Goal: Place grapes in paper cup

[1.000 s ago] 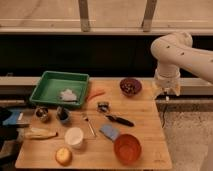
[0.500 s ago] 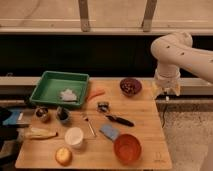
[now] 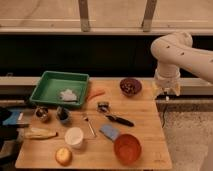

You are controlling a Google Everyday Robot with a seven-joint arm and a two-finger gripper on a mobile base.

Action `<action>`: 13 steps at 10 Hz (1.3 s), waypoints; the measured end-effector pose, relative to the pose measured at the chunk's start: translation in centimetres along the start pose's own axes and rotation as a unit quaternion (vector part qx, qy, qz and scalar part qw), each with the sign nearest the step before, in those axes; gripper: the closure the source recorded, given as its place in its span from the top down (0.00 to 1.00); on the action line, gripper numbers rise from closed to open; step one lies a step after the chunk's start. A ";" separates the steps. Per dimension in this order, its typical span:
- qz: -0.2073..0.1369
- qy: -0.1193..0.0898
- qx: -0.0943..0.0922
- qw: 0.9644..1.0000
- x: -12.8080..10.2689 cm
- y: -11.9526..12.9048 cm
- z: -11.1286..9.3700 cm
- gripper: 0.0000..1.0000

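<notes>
One paper cup (image 3: 74,137) stands lower left of centre on the table (image 3: 146,122). We find the grapes (image 3: 130,87) inside the purple bowl (image 3: 131,94), right of centre in the frame. Farther right, the gripper (image 3: 166,95) hangs over the table edge, jaws spread apart, holding and touching nothing.

1. The gripper (image 3: 166,93) hangs over the far right edge of the surface (image 3: 145,125), fingers apart and holding nothing.
2. The grapes (image 3: 130,87) lie in a purple bowl (image 3: 131,94) just left of the gripper.
3. The paper cup (image 3: 74,137) stands near the front, left of an orange bowl (image 3: 127,148).
</notes>
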 end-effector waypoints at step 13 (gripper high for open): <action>-0.113 -0.146 -0.092 0.979 -10.7 5.8 -5.3 0.71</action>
